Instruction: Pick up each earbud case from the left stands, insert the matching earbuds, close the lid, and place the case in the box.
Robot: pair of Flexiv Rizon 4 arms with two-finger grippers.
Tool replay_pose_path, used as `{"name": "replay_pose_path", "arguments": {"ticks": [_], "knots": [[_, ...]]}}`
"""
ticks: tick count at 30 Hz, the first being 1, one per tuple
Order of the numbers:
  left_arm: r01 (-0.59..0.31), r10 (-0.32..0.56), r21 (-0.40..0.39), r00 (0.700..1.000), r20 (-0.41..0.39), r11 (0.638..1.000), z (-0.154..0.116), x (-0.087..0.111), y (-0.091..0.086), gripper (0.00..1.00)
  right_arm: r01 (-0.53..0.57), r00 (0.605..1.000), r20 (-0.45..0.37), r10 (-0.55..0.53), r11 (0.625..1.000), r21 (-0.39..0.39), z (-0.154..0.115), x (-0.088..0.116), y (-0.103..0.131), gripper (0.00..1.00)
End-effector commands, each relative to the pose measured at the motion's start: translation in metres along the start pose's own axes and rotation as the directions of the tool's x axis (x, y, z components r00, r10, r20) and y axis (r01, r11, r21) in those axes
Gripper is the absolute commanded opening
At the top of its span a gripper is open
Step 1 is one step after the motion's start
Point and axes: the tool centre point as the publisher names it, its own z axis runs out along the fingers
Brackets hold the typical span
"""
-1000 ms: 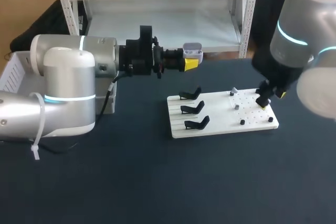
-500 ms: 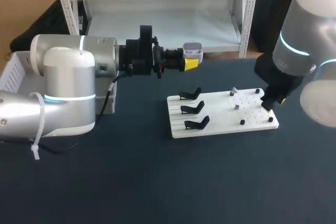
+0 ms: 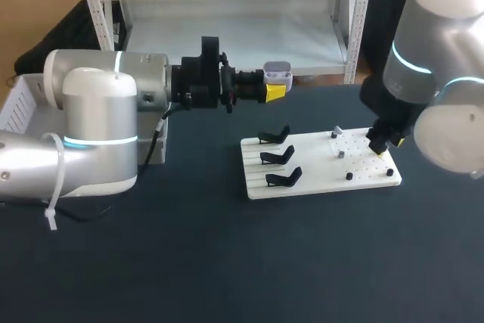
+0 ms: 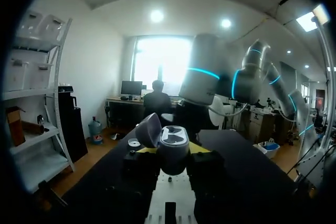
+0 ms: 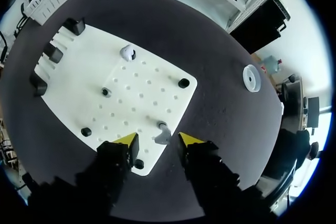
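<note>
- Note the earbud case (image 3: 277, 75), pinched from both sides in the left gripper (image 3: 274, 92) and raised above the far side of the table (image 3: 227, 262), well apart from the white board (image 3: 318, 179).
- Note the lid (image 4: 148, 129), tipped open, with the seats for the earbuds facing outward.
- See the right gripper (image 5: 160, 139), spread and low over a corner of the board, with a pale earbud (image 5: 163, 134) standing between the fingers; no contact apparent on either side.
- Take the step in hand to be the pick-up of that earbud for the waiting case.
- Centre the fingers on the earbud body, close gently, then lift straight up to avoid tipping it or dragging the board.
- Keep clear of the empty dark holder (image 5: 138, 164) just beside one finger.
- Prefer pale earbuds for this pale case, probably this one and its likely partner (image 5: 127, 52) farther along the board.
- Hold the case level and motionless during the approach.
- Leave the three black stands (image 3: 276, 156), all bare, out of the path.
- Reserve the box (image 3: 17, 107), far off beyond the left arm, for the closed case.
</note>
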Motion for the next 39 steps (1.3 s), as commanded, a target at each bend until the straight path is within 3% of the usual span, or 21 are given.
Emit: {"name": "replay_pose_path", "arguments": {"ticks": [1, 23, 35, 39], "knots": [[-0.001, 0.001, -0.001, 1.000, 0.003, 1.000, -0.0001, 0.0006, -0.0001, 0.00, -0.006, 1.000, -0.008, 0.006, 1.000, 0.003, 0.0027, -0.0045, 0.0007, 0.44], [-0.001, 0.001, -0.001, 1.000, 0.003, 1.000, -0.0001, 0.0006, -0.0001, 0.00, -0.089, 0.995, -0.031, 0.090, 0.996, 0.014, 0.0044, 0.0041, -0.0012, 0.40], [-0.001, 0.001, -0.001, 1.000, 0.003, 1.000, -0.0001, 0.0006, -0.0001, 0.00, -0.083, 0.996, -0.042, 0.083, 0.996, 0.015, 0.0074, 0.0020, -0.0045, 0.37], [-0.001, 0.001, -0.001, 1.000, 0.003, 1.000, -0.0001, 0.0006, -0.0001, 0.00, -0.083, 0.996, -0.045, 0.083, 0.996, 0.016, 0.0077, 0.0011, -0.0045, 0.18]]}}
